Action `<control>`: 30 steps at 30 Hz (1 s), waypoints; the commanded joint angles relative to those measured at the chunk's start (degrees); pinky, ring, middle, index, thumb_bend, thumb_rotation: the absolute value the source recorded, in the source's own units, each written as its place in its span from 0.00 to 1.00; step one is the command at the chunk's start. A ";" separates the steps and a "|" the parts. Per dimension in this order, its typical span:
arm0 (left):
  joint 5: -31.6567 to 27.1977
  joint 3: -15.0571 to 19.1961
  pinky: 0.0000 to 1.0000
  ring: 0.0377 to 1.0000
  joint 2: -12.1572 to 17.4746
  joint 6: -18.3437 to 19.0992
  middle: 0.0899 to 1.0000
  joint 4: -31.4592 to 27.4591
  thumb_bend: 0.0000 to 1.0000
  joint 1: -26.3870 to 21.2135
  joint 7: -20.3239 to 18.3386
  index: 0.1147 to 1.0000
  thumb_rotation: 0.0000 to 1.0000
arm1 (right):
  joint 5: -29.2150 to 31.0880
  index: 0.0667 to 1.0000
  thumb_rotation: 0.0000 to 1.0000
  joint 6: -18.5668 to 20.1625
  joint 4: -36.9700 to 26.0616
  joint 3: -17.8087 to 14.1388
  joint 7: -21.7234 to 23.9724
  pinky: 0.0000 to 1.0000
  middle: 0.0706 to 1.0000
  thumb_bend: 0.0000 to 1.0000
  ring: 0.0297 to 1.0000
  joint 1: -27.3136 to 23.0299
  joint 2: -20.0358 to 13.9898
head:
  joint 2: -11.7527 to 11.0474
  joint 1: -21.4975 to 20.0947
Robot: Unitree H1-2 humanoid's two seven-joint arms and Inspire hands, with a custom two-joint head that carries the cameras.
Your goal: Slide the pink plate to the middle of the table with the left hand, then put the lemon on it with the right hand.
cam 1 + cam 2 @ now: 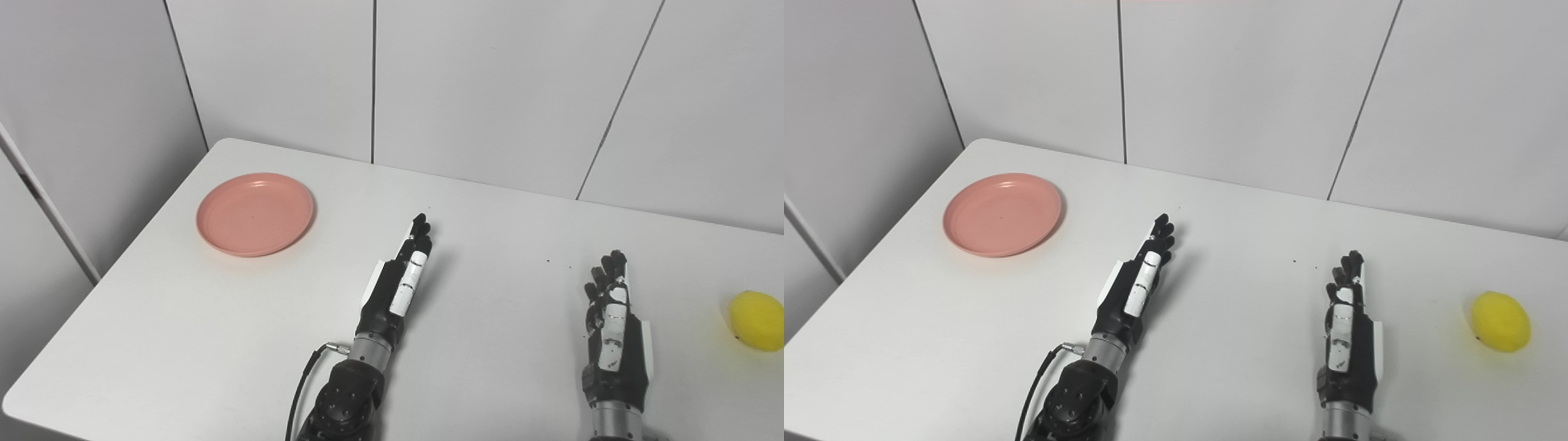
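Pink plate (255,214) sits empty near the far left corner of the white surface (490,343). Lemon (758,321) lies at the right edge, well apart from the plate. Left robot hand (401,278) is near the middle, fingers straight and extended, holding nothing. Right robot hand (612,318) has its fingers spread, empty, left of the lemon and not touching it.

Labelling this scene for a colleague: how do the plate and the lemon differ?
The plate is pink, flat and round; the lemon is yellow, rounded and smaller. The plate lies far left, beyond the left hand; the lemon sits at the right edge, beside the right hand. Both rest untouched on the white table.
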 commanded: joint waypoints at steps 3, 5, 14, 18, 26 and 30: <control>-1.23 1.47 0.96 0.94 -0.34 -4.65 0.94 2.66 0.64 -0.80 1.33 0.92 1.00 | -0.31 1.00 1.00 -2.87 1.13 -0.40 0.27 1.00 1.00 0.68 1.00 -0.48 -0.51 | -0.30 0.04; -3.23 2.06 0.95 0.93 -0.09 -4.65 0.93 2.23 0.64 -1.76 0.41 0.91 1.00 | -0.17 1.00 1.00 -2.92 1.32 -0.48 0.28 1.00 1.00 0.68 1.00 -0.67 -0.53 | -0.48 0.10; -8.45 5.82 0.87 0.86 1.09 -6.41 0.86 1.35 0.61 -5.80 0.03 0.84 1.00 | 0.05 0.99 1.00 -3.46 2.25 -0.73 0.33 1.00 1.00 0.66 1.00 -1.34 -0.68 | -1.48 0.39; -6.87 7.91 0.83 0.82 2.12 -7.01 0.82 0.94 0.62 -7.76 1.96 0.79 1.00 | 0.09 0.98 0.99 -4.28 2.70 -0.73 0.37 1.00 1.00 0.66 1.00 -1.47 -0.73 | -1.60 0.74; -4.71 11.12 0.75 0.75 4.50 -7.60 0.74 -0.14 0.62 -10.96 5.40 0.71 1.00 | -0.02 0.99 0.99 -4.10 2.25 -0.42 0.50 1.00 1.00 0.67 1.00 -1.06 -0.92 | -2.29 1.99; -2.94 12.24 0.74 0.72 6.17 -5.73 0.71 -1.48 0.63 -12.04 6.86 0.69 1.00 | 0.44 0.99 0.99 -4.57 2.66 -0.45 0.87 1.00 1.00 0.67 1.00 -0.98 -1.25 | -2.72 3.07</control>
